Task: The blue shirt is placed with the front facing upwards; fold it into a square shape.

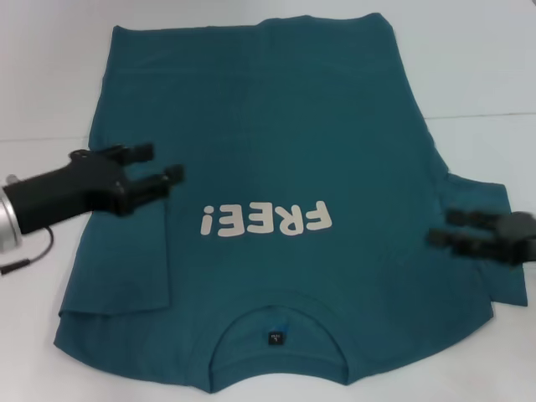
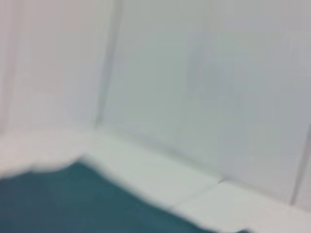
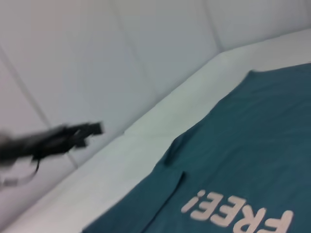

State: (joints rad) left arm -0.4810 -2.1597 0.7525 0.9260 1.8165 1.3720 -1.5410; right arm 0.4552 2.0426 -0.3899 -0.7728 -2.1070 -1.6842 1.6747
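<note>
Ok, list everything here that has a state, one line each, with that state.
blue shirt: lying flat, front up, left sleeve folded inward over the body, right sleeve spread out.
left tool: open, empty, above the folded left sleeve.
right tool: open, empty, above the shirt's right edge near the sleeve.
table: white, carrying the shirt.

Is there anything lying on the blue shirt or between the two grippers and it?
Nothing visible. The blue shirt lies bare on the white table; the left gripper and right gripper, both open, hover directly over its sleeves.
</note>
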